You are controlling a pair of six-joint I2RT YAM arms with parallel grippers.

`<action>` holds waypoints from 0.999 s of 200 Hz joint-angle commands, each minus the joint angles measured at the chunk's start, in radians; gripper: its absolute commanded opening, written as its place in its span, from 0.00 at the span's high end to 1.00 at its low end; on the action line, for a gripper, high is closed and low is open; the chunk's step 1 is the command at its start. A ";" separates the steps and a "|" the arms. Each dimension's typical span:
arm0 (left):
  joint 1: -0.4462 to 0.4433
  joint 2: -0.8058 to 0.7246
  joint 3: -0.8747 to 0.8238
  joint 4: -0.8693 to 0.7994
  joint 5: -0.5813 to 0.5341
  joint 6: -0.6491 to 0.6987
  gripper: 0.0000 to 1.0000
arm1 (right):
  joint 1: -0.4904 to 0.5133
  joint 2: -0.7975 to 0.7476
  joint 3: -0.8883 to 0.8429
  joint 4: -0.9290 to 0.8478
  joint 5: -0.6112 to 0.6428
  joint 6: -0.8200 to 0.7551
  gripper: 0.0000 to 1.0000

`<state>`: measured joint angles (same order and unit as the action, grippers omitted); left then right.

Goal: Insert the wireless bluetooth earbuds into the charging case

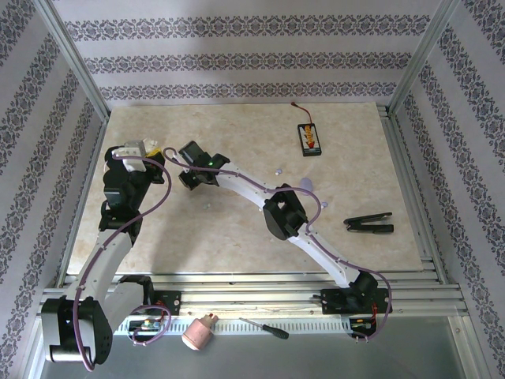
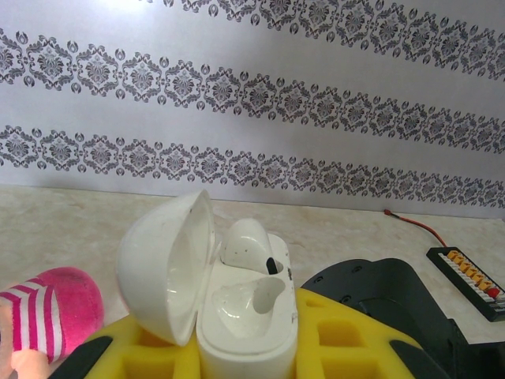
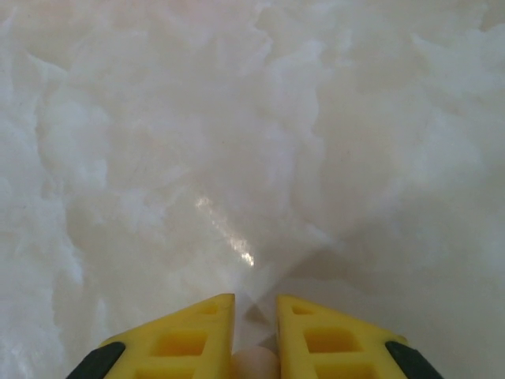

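The charging case [image 2: 246,316] is white, right gripper [image 3: 254,316] yellow, wall [image 2: 316,103] damask-banded grey, table [image 1: 237,229] mottled cream.

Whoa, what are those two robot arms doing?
The left gripper holds a white charging case with its lid open. One earbud sits inside, and the slot beside it is empty. The right gripper is down at the table, its fingers nearly together around a small pale piece, likely the other earbud. That one is not in the case yet.

Charging case [image 2: 248,320] glossy white plastic; table [image 3: 237,118] glossy marble-look; fingers [image 3: 189,341] matt yellow.
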<state>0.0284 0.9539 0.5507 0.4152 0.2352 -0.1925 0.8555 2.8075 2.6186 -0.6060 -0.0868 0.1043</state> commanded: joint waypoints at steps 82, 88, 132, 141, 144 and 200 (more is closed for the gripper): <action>0.012 -0.017 0.009 0.014 0.047 -0.013 0.96 | -0.015 -0.332 -0.495 0.001 0.012 -0.037 0.79; 0.013 -0.016 0.008 0.015 0.050 -0.016 0.96 | -0.019 -0.355 -0.543 0.011 0.017 -0.039 0.78; 0.012 -0.032 -0.007 -0.017 0.063 -0.014 0.96 | -0.067 -0.532 -0.886 0.096 0.031 -0.037 0.77; 0.012 -0.038 -0.012 -0.023 0.064 -0.015 0.96 | -0.076 -0.573 -0.954 0.108 0.031 -0.035 0.76; 0.011 -0.039 -0.013 -0.025 0.066 -0.015 0.96 | -0.079 -0.586 -0.978 0.113 0.034 -0.033 0.76; -0.010 -0.091 -0.079 -0.020 0.116 -0.037 0.96 | -0.122 -0.799 -1.319 0.176 0.058 0.007 0.74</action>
<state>0.0280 0.8948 0.5053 0.4011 0.3168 -0.2077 0.7509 2.0750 1.4067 -0.3912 -0.0643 0.0807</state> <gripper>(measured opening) 0.208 0.255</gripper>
